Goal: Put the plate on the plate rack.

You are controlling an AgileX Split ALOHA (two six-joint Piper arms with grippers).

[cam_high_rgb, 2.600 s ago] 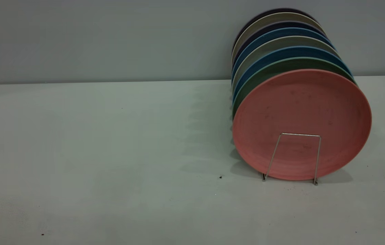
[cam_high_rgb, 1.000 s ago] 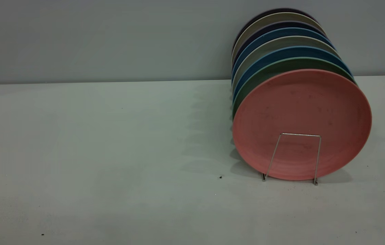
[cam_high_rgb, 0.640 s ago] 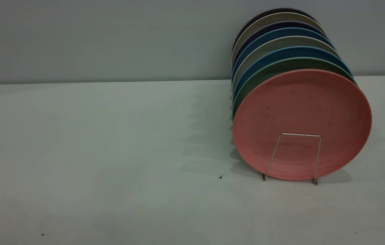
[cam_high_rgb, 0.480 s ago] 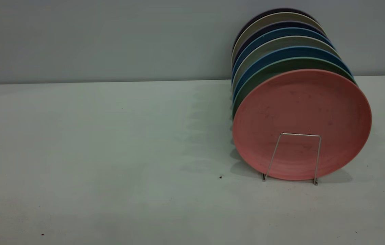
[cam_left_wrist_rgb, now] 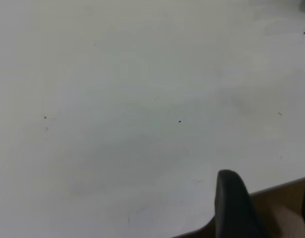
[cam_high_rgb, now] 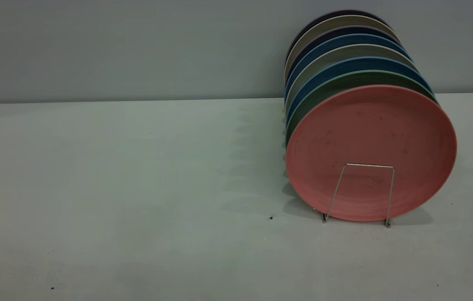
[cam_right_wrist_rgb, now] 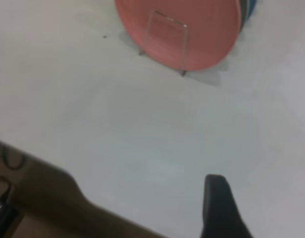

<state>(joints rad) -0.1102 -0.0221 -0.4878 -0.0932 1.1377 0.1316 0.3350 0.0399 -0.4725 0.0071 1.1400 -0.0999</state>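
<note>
The salmon-pink plate (cam_high_rgb: 370, 138) stands on edge in the foremost slot of the plate rack (cam_high_rgb: 370, 165), leaning back behind the front wire loop. The right wrist view shows the same plate (cam_right_wrist_rgb: 202, 29) and rack loop (cam_right_wrist_rgb: 169, 18) farther off across the table. Neither gripper shows in the exterior view. My left gripper (cam_left_wrist_rgb: 268, 174) hangs open over the table's edge with nothing between its fingers. My right gripper (cam_right_wrist_rgb: 263, 193) is open too, above bare table well short of the rack, and holds nothing.
Behind the pink plate stand several more plates on edge, among them a green one (cam_high_rgb: 347, 79) and a blue one (cam_high_rgb: 345, 65), reaching back to the grey wall. The table edge (cam_left_wrist_rgb: 278, 186) runs under the left gripper, with brown floor beyond. Cables (cam_right_wrist_rgb: 6, 158) lie past the near edge.
</note>
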